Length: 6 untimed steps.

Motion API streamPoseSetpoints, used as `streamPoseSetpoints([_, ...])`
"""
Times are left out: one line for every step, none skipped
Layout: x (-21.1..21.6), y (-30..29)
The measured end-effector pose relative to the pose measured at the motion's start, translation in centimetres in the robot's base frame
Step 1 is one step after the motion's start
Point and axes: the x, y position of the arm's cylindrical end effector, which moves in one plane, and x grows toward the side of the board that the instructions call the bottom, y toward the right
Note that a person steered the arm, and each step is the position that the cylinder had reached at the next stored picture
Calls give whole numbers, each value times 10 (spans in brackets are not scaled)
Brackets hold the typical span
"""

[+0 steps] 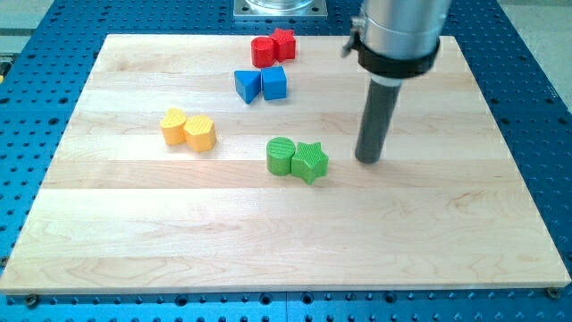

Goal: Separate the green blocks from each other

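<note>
The tool, a straight dark rod with no jaws to open or close, holds nothing; its tip (368,160) rests on the desk (429,233) just to the view's right of the green star block (310,162), apart from it. The star touches the green cylinder block (280,155) on its left, near the desk's centre. Both look small, rigid and light, likely to slide readily; a push aimed at the seam between them seems apt.
</note>
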Motion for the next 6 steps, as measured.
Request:
streamPoseSetpoints([1, -16])
streamPoseSetpoints([39, -20])
streamPoseSetpoints([59, -58])
streamPoseSetpoints([16, -87])
streamPoseSetpoints([-24, -102])
streamPoseSetpoints([-39, -66])
